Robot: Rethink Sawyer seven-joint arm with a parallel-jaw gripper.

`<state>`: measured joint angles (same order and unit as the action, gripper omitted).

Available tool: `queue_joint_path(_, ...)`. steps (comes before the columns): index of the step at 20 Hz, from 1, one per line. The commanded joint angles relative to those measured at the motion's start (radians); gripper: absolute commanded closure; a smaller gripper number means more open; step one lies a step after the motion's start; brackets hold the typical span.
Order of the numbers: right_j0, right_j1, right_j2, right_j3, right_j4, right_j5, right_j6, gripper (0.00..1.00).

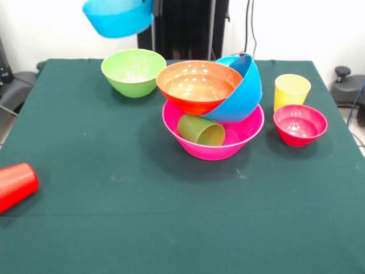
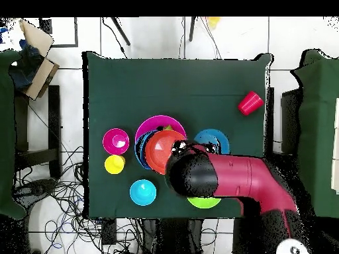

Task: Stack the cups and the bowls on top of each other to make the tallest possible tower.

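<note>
The tower's base is the biggest pink bowl (image 1: 212,149) at mid table. A green cup (image 1: 201,130) lies on its side in it. The large blue bowl (image 1: 244,94) leans tilted on it, and the orange bowl (image 1: 198,85) rests on top. A small blue bowl (image 1: 117,18) hangs in the air at the top left, held at its right rim by my gripper (image 1: 150,7). My red arm (image 2: 238,182) covers part of the pile from above. The red cup (image 1: 14,184) lies on its side at the left edge.
The lime green bowl (image 1: 133,71) stands at the back left. The yellow cup (image 1: 291,90) stands upright at the right, next to the magenta-red bowl (image 1: 300,124). A cyan bowl (image 2: 143,192) sits behind the pile, near the robot's side.
</note>
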<state>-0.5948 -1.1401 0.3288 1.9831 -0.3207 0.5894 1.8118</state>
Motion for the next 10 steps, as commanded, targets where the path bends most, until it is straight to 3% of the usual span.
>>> queue_joint_path(1, -0.041, -0.1, 0.001, 0.298, -0.01, -0.13, -0.024, 1.0)
queue_joint_path(5, -0.027, -0.107, -0.001, 0.349, -0.023, -0.181, 0.028, 1.0)
queue_joint_path(10, 0.024, -0.17, -0.004, 0.371, 0.045, -0.143, 0.067, 1.0)
